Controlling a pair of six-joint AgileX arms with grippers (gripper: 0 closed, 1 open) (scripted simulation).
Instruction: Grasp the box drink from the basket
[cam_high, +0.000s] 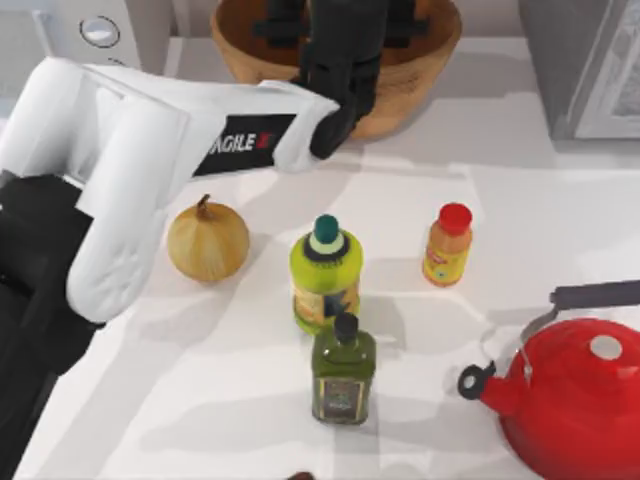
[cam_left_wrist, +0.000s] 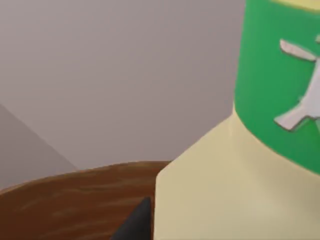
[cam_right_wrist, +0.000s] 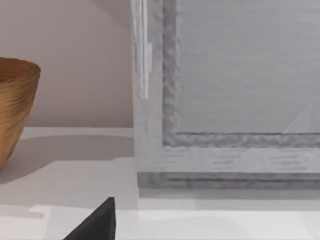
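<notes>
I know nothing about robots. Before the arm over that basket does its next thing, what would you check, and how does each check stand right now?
1. Left arm reaches over the basket at the table's far edge: ok.
2. The box drink sits close before the left wrist camera, above the basket rim: ok.
3. Left gripper fingers around the carton: cannot tell.
4. Carton upright: looks ok, though just one part of it is in frame.
5. Onion, yellow-green bottle, orange bottle, dark bottle and red kettle stand apart from the basket: ok.
6. Right gripper near the grey appliance, away from the work: ok.
</notes>
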